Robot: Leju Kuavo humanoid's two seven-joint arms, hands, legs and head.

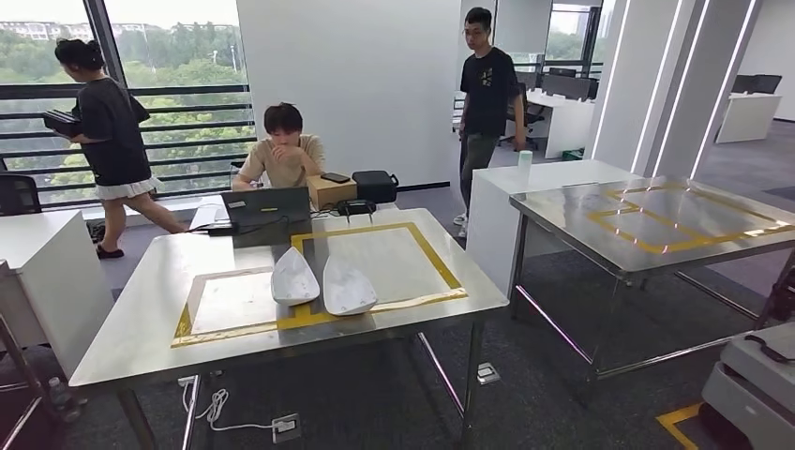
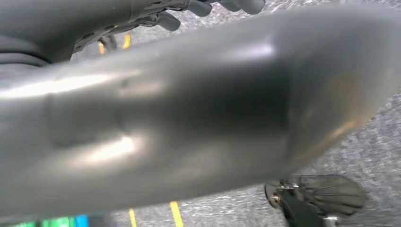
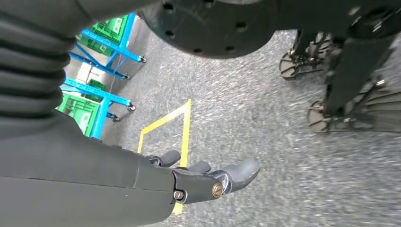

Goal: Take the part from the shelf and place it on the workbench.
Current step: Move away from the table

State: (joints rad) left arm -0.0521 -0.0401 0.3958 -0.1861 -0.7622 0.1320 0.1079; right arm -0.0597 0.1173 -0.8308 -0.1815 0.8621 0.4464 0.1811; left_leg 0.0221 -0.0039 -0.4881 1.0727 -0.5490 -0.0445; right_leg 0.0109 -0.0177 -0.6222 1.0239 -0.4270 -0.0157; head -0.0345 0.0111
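The steel workbench point(image 1: 159, 309) stands just ahead in the head view, with a yellow tape frame on its top. Two white shell-shaped parts point(image 1: 294, 277) point(image 1: 348, 286) lie side by side near its front edge. In the left wrist view a large smooth grey part point(image 2: 198, 109) of my own body lies close against the camera, and my left hand point(image 2: 156, 14) holds nothing, dark fingertips point(image 2: 203, 7) showing beyond its far edge. My right hand point(image 3: 203, 182) hangs over the grey floor with its fingers apart and nothing in them.
A person sits behind a laptop point(image 1: 267, 211) at the workbench's far side; two others stand further back. A second steel table point(image 1: 656, 225) is at the right, a grey cart point(image 1: 759, 384) at the lower right. Blue racks with green crates point(image 3: 101, 101) stand on the floor.
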